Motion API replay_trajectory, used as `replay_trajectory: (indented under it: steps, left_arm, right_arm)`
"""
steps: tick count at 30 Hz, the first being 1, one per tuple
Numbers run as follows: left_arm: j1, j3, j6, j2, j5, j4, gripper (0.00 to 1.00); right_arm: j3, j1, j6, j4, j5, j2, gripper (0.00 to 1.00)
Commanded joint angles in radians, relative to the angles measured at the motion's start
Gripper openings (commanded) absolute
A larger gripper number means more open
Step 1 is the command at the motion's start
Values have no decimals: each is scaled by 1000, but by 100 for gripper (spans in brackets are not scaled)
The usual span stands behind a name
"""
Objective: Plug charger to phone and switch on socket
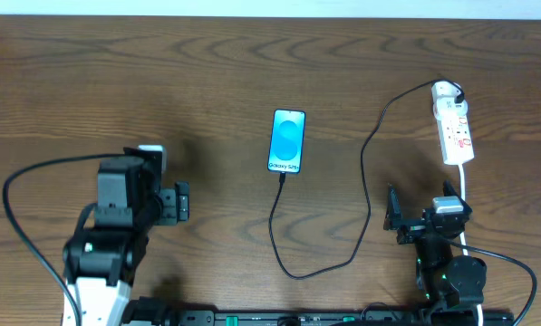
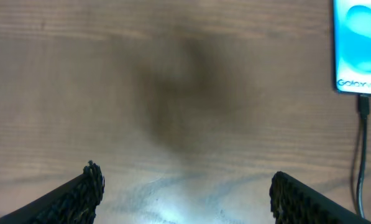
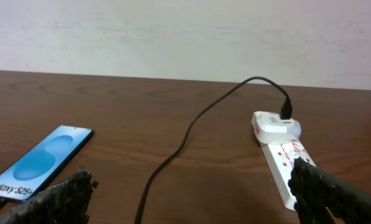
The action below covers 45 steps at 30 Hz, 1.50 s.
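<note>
The phone (image 1: 287, 140) lies screen up at the table's middle, its blue screen lit. It also shows in the left wrist view (image 2: 360, 45) and the right wrist view (image 3: 39, 162). The thin black charger cable (image 1: 365, 172) runs from the white plug on the socket (image 1: 454, 129) down in a loop and up to the phone's lower edge, where its tip (image 1: 282, 178) sits at the phone. The socket also shows in the right wrist view (image 3: 281, 148). My left gripper (image 1: 181, 201) is open and empty, left of the phone. My right gripper (image 1: 415, 217) is open and empty, below the socket.
The socket's white cord (image 1: 464, 186) runs down beside my right arm. A black arm cable (image 1: 25, 226) loops at the left. The brown wooden table (image 1: 161, 81) ends at a pale wall (image 3: 173, 31) at the back.
</note>
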State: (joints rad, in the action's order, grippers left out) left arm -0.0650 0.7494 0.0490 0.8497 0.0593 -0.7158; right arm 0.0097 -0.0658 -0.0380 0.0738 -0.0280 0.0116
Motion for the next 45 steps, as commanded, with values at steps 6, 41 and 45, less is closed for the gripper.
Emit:
replay_trajectory:
  steps: [6, 41, 45]
  left_arm:
    - [8, -242, 44, -191, 64, 236, 87]
    - [11, -738, -66, -779, 51, 778, 88]
    - [33, -745, -100, -825, 45, 770, 87]
  right_arm:
    - [-4, 2, -12, 2, 6, -7, 99]
    - [-4, 2, -12, 2, 7, -7, 99]
    - [-4, 2, -12, 2, 6, -7, 99]
